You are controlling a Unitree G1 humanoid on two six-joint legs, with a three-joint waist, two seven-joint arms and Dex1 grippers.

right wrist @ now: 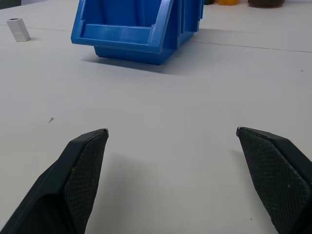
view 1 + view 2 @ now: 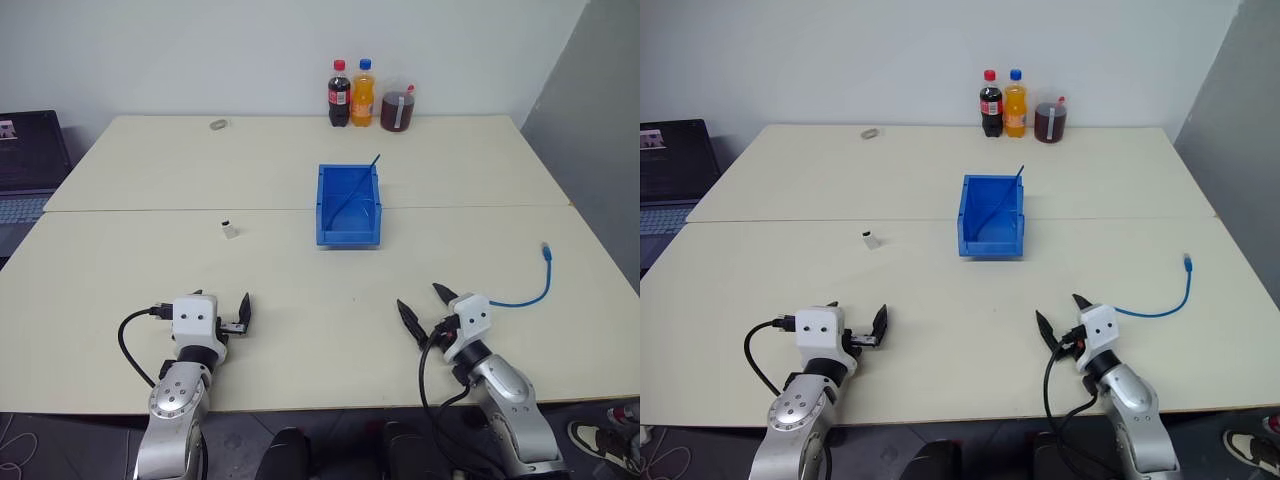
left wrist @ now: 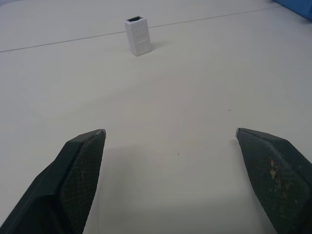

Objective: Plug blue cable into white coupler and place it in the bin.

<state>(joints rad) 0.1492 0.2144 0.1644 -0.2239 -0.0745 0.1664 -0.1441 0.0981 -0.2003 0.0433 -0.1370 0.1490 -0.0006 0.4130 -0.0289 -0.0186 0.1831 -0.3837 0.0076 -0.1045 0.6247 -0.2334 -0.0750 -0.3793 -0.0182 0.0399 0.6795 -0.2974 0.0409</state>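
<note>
Nothing of the task is done yet, as far as I can judge. My left end effector (image 2: 222, 315) and right end effector (image 2: 425, 305) both hover spread and empty at the bottom of the frame, low over the table (image 2: 300, 290). The coupler (image 2: 230, 230) stands alone left of centre, ahead of my left end effector. The cable (image 2: 530, 292) lies loose at the right edge, unplugged, well apart from the coupler. The bin (image 2: 348, 235) sits mid-frame, with a thin dark strand (image 2: 352, 195) leaning inside. Picking up, plugging and binning all remain.
</note>
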